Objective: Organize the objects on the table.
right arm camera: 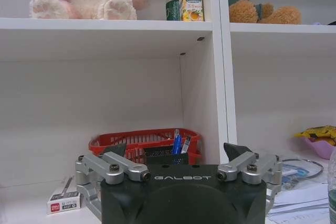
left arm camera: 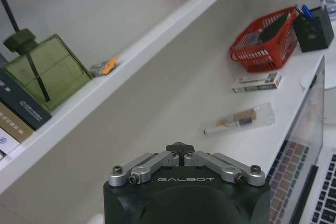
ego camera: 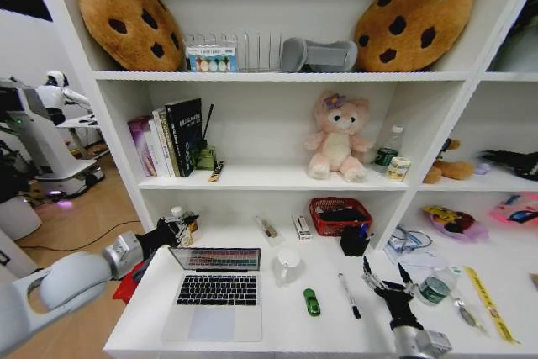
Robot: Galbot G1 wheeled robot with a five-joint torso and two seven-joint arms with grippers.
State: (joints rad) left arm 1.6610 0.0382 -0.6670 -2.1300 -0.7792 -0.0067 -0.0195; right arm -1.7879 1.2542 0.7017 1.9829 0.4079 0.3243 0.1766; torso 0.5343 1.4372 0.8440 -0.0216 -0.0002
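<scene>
1. The right gripper (ego camera: 383, 285) hangs wide, holding nothing, over the near right of the table (ego camera: 277, 329), just right of a black pen (ego camera: 349, 295); I judge it lined up either for that pen or for the black pen holder (ego camera: 354, 242) farther back.
2. The left gripper (ego camera: 187, 226) hovers pinched shut and empty at the far left corner of the laptop (ego camera: 215, 290), perhaps to push the lid down.
3. The laptop sits open at the near left, with a green toy car (ego camera: 312, 301) between it and the pen.
4. The pen holder carries blue pens (right arm camera: 177, 142). The red basket (ego camera: 340, 214) behind it holds dark items I cannot identify.
</scene>
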